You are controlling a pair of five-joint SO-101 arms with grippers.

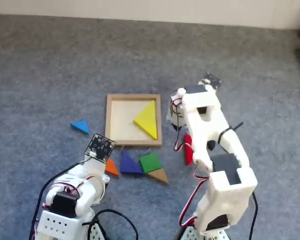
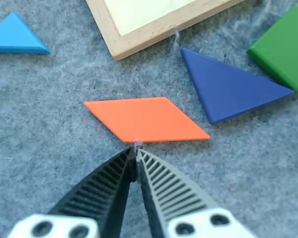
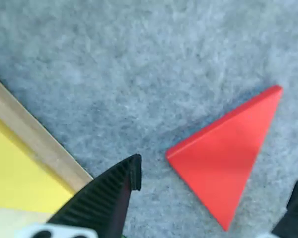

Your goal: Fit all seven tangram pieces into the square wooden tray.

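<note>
Our right gripper (image 3: 216, 179), jaws spread astride the red triangle (image 3: 228, 148), should drop squarely so we pinch its edges before carrying it to the tray (image 3: 35, 144).

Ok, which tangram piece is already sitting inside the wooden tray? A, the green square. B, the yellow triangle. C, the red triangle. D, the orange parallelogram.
B: in the high view the yellow triangle lies flat inside the rim of the wooden tray.
</note>
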